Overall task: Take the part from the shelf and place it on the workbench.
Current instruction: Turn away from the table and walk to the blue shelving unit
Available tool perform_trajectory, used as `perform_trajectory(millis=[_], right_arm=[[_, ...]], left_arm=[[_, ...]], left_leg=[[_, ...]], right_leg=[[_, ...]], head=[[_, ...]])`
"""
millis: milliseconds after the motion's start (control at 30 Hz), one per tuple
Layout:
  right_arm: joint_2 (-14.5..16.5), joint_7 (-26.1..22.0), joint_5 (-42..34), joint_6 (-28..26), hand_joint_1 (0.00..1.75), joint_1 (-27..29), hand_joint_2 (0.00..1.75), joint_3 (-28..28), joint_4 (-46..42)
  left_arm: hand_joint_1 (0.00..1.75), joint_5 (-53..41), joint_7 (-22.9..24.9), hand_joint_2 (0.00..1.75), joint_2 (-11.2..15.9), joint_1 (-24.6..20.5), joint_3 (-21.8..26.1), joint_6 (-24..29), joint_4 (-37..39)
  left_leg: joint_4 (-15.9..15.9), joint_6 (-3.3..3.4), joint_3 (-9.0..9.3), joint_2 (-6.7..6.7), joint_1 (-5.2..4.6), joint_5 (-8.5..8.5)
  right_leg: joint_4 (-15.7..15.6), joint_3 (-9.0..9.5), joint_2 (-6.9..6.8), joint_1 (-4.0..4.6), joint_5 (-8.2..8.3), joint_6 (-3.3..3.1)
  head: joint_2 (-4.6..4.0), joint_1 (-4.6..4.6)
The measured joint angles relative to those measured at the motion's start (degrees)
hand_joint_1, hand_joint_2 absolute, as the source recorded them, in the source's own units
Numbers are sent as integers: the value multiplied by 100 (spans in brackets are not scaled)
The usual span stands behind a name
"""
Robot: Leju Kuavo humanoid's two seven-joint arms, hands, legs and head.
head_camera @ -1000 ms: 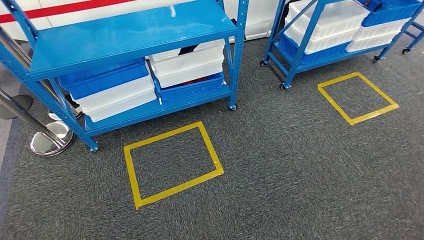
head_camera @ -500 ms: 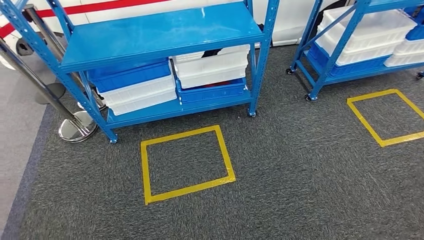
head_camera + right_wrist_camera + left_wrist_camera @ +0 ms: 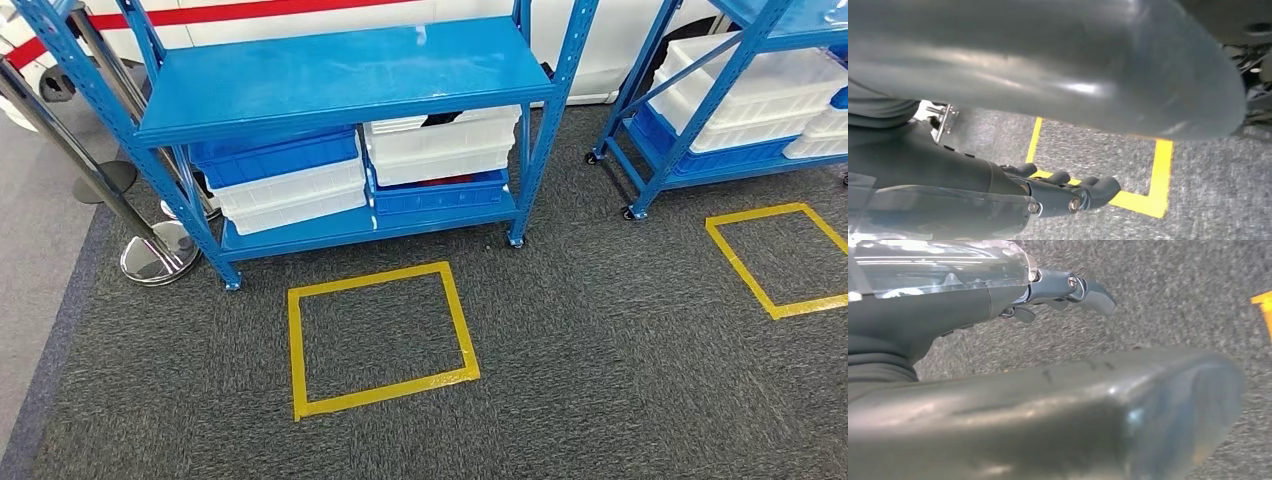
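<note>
Head view, blue shelf (image 3: 340, 75), stacked white and blue bins (image 3: 290, 180), both hands (image 3: 1063, 290) (image 3: 1068, 192) empty, fingers loosely curled

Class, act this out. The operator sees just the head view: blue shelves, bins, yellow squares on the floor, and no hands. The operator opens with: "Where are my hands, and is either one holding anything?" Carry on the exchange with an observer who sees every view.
Observer: Your left hand hangs over the grey carpet and holds nothing.
Operator: And the right one?
Observer: The right hand holds nothing either. Its dark fingers are loosely bent and apart.
Operator: What lies under the right hand?
Observer: A corner of yellow tape on the carpet, just past the fingertips in the right wrist view.
</note>
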Motion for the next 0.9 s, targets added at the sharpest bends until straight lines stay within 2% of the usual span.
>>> perform_trajectory(millis=[33, 67, 100, 133, 200, 233, 300, 333, 367, 433, 500, 533, 567, 600, 700, 733, 767, 833, 867, 900], right_arm=[[-5, -2, 0, 8, 0, 4, 0, -4, 1], [-13, -4, 1, 15, 0, 12, 0, -8, 1], [-25, -7, 2, 22, 0, 22, 0, -11, 2], [-39, -12, 4, 31, 0, 38, 0, -13, 2], [-61, -23, 7, 54, 0, 62, 0, -17, 8], [-67, -30, 7, 66, 0, 64, 0, -20, 10], [-69, -37, 7, 87, 0, 47, 0, -22, 11], [-68, -36, 7, 94, 0, 46, 0, -22, 10], [-68, -25, 5, 100, 0, 47, 0, -23, 10], [-69, 4, -1, 99, 0, 51, 0, -26, 10], [-70, 31, -7, 91, 0, 50, 0, -30, 10], [-70, 41, -8, 88, 0, 51, 0, -31, 10], [-70, 49, -9, 88, 0, 52, 0, -32, 10], [-70, 56, -9, 89, 0, 54, 0, -33, 10], [-60, 63, -8, 99, 0, 60, 0, -34, 13], [-56, 64, -4, 109, 0, 55, 0, -34, 14], [-52, 64, 5, 121, 0, 46, 0, -35, 14], [-57, 57, 55, 145, 0, 24, 0, -34, 12], [-61, 50, 95, 155, 0, 18, 0, -31, 11], [-64, 42, 138, 164, 0, 9, 0, -23, 10]], left_arm=[[0, 0, 3, 0, 0, 2, -1, -5, 0], [0, 0, 6, 0, -1, 11, 0, -12, 0], [0, 0, 9, 0, -1, 22, 0, -21, 0], [0, 0, 11, 0, -2, 34, 0, -29, 0], [0, 0, 12, 0, -2, 36, 0, -41, 3], [0, -1, 10, 0, 3, 26, -1, -45, 5], [0, -13, 4, 0, 14, -1, -1, -52, 6], [0, -25, -1, 0, 22, -9, -2, -57, 6], [0, -40, -6, 0, 26, -16, -3, -66, 6], [0, -74, -12, 0, 33, -22, -9, -87, 7], [0, -98, -12, 0, 33, -11, -22, -102, 7], [0, -107, -12, 0, 34, -3, -31, -107, 7], [0, -111, -12, 0, 35, 5, -39, -111, 7], [0, -116, -12, 0, 36, 11, -45, -115, 7], [0, -137, -11, 0, 50, 40, -54, -129, 8], [0, -145, -11, 0, 57, 49, -58, -134, 10], [0, -154, -10, 0, 65, 51, -62, -137, 11], [0, -160, -10, 0, 73, 35, -72, -138, 13], [0, -161, -10, 0, 78, 25, -75, -138, 13], [0, -162, -9, 0, 82, 15, -78, -137, 13]], left_leg=[[0, -4, 56, -4, -1, -49], [1, -16, 129, -11, 2, -103], [1, -31, 213, -16, 6, -165], [1, -53, 287, -19, 10, -234], [11, -116, 398, -20, 1, -366], [15, -155, 438, -15, -6, -413], [71, -225, 466, -11, -12, -422], [202, -253, 441, -8, -8, -388], [439, -277, 324, -6, -2, -356], [1132, -332, -99, 1, 23, -444], [1682, -379, -575, 2, 42, -790], [1756, -386, -737, 2, 45, -941], [1668, -376, -828, 2, 45, -979], [1437, -344, -854, 2, 41, -858], [535, -201, -794, 2, -7, 81], [387, -167, -762, -1, -34, 276], [322, -140, -733, -7, -52, 339], [242, -68, -569, -38, -61, 307], [188, -27, -485, -57, -50, 290], [147, 8, -401, -77, -42, 268]], right_leg=[[102, -150, -1, 0, 15, 9], [-3, -196, -1, 0, 135, 7], [-280, -158, -2, 0, 343, 0], [-655, -85, -6, 1, 652, -13], [-1180, 25, -13, 28, 1022, -73], [-1281, 40, -11, 40, 1104, -115], [-1295, 92, 2, 42, 1040, -206], [-1318, 152, 3, 32, 1017, -240], [-1343, 225, 0, 23, 978, -272], [-1398, 374, -9, 14, 894, -313], [-1428, 511, 1, 17, 794, -326], [-1435, 592, 10, 19, 733, -326], [-1439, 682, 18, 22, 667, -322], [-1441, 775, 24, 29, 598, -318], [-1444, 995, 37, 57, 398, -278], [-1454, 1055, 48, 56, 345, -246], [-1433, 1110, 58, 58, 327, -203], [-1308, 1164, 53, 38, 369, -119], [-1121, 1106, 42, 34, 398, -91], [-871, 972, 32, 26, 370, -76]], head=[[1, 0], [0, 0], [0, 0], [0, 0], [0, -2], [0, -4], [1, -6], [1, -5], [1, -6], [1, -7], [1, -8], [1, -8], [1, -8], [1, -8], [0, -7], [0, -7], [1, -7], [1, -7], [1, -7], [1, -6]])
